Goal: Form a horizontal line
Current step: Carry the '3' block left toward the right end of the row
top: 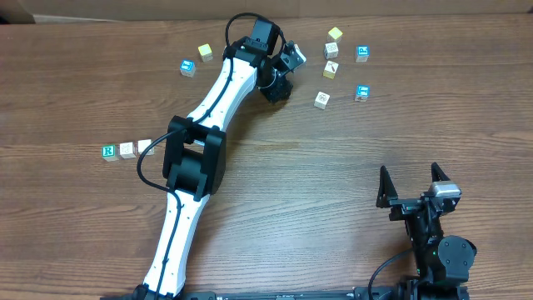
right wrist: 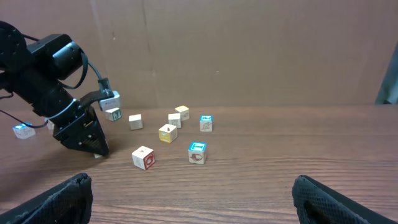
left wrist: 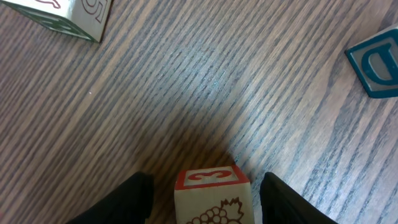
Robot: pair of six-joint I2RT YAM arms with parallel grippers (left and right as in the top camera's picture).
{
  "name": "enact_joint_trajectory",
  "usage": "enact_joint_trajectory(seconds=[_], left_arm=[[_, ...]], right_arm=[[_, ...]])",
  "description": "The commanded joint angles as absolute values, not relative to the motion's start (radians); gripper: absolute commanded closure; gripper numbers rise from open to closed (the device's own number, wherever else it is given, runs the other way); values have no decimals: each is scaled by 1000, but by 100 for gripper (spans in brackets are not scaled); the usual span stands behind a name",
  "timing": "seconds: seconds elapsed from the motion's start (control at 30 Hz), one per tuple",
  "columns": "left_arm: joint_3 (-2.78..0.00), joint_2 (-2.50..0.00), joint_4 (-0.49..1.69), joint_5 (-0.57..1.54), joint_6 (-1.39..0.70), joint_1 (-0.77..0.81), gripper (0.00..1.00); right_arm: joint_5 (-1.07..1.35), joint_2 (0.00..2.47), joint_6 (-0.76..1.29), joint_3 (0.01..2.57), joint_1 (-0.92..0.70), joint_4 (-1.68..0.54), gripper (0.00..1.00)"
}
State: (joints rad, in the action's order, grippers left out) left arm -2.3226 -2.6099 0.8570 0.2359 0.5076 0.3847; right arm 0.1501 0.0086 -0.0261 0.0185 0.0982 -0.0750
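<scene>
**Inspector:** Near the left edge of the worktop [top: 333, 167], midway back: what stands there?

**Assistant:** The horizontal line [top: 127, 149]. A green "R" cube [top: 109, 152] is outermost, with two pale wooden cubes close beside it. The left arm [top: 218, 98], white shell with a black elbow, covers whatever follows.

**Inspector:** Surface?

**Assistant:** Brown wood grain, finely streaked. All the cubes are square-edged with printed faces.

**Inspector:** The left pincer [left wrist: 206, 180]?

**Assistant:** Toward the far edge, centre. Its matte black fingers [left wrist: 124, 202] are about half apart, straddling a cube with grapes drawn on top and a red-bordered "3" [left wrist: 211, 199] on its side. Bare worktop shows on both sides of that cube, and no contact is visible. A blue "D" cube [left wrist: 376, 62] lies well apart.

**Inspector:** The right pincer [top: 410, 182]?

**Assistant:** Near the right corner of the near edge. Its fingers are spread wide, with nothing between them.
</scene>
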Motion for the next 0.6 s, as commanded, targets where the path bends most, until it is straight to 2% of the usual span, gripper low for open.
enact_joint_trajectory(seconds=[0.0, 0.4, 0.57], left_arm=[[-2310, -2629, 847, 252, 493, 388, 49], [-2310, -2629, 837, 252, 474, 388, 64], [-2310, -2629, 838, 231, 442, 388, 67]], right_arm=[[150, 3, -31, 9, 101, -72, 0], [150, 3, -31, 9, 101, -72, 0], [150, 3, -31, 9, 101, -72, 0]])
